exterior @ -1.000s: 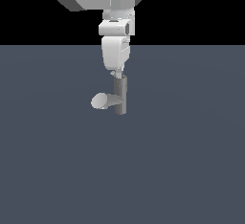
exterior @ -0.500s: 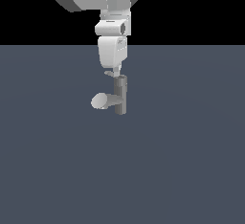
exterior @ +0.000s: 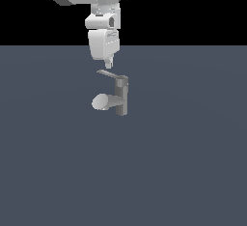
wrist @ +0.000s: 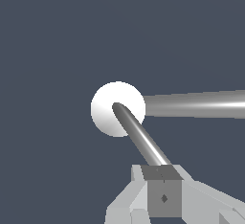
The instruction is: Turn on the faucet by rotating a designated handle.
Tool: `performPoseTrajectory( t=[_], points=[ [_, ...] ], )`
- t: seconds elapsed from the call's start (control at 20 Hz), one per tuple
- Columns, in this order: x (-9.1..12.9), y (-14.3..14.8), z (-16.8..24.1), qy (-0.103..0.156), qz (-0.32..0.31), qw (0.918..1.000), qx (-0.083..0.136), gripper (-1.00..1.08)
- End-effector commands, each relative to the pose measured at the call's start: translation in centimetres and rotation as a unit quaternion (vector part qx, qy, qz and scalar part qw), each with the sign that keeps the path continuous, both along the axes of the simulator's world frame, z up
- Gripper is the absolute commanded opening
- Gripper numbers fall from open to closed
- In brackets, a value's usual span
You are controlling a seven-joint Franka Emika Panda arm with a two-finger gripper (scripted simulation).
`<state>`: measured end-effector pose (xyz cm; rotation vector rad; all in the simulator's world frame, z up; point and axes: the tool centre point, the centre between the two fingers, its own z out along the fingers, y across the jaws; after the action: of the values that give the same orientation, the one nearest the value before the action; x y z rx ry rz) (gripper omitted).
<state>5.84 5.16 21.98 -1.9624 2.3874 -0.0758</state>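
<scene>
Your gripper (exterior: 109,65) hangs just above the handle (exterior: 110,75), apart from it; I can't tell its spread. The faucet (exterior: 120,97) stands centre frame on the surface (exterior: 193,162).

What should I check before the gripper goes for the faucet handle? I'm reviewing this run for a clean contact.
1. Handle in view, unobstructed: ok.
2. Gripper near the handle's free end: ok in the exterior view; depth alignment cannot tell.
3. Gripper touching the handle: not ok, a gap shows.
4. Gripper clear of the spout: ok.
5. Jaw opening: cannot tell.
6. Faucet upright on the floor: ok.
</scene>
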Motion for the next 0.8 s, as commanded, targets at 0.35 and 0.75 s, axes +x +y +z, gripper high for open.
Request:
performPoseTrajectory(
  t=[0.35,0.75],
  points=[
    [0.7,-1.3,-2.2,0.023,-0.015,0.9996,-0.003,-1.00],
    [2.6,0.3,-2.7,0.027,-0.002,0.9996,-0.001,-1.00]
  ],
)
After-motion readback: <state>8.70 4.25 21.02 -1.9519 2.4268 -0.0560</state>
